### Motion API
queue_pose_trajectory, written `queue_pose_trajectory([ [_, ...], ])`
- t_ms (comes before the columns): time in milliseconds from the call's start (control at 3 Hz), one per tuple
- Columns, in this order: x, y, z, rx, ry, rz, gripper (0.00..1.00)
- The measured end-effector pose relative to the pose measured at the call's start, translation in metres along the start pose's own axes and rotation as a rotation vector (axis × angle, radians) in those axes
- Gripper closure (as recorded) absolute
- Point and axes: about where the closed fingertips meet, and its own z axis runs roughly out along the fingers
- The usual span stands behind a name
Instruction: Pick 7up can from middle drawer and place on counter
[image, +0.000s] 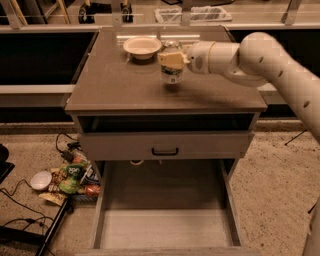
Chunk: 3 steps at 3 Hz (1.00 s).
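Currently the gripper (171, 59) sits over the back half of the counter (120, 87), reaching in from the right on a thick white arm (260, 60). Its pale fingers are clamped around the upper part of the 7up can (172, 73), which stands upright with its silver top just showing above the fingers. The can's base is at or just above the counter surface (I cannot tell whether it touches). A cream bowl (142, 46) rests on the counter just to the left of the can and slightly farther back, apart from it.

Below the counter is a dark open slot, and under that a grey drawer front (210, 145) with a black handle (165, 151), pushed in. Lower still, the middle drawer (165, 227) is pulled well out toward the camera, showing its pale wood-grain floor and low side walls.

On the floor (280, 175) to the left of the cabinet lies a small heap of snack packets (70, 175) beside some dark cables.
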Motion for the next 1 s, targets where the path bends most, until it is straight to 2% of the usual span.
queue_pose_trajectory([
  [333, 0.045, -0.017, 0.016, 0.024, -0.025, 0.053, 0.82],
  [667, 0.033, -0.016, 0.014, 0.024, -0.025, 0.053, 0.51],
  [1000, 0.026, -0.015, 0.013, 0.024, -0.025, 0.053, 0.27],
])
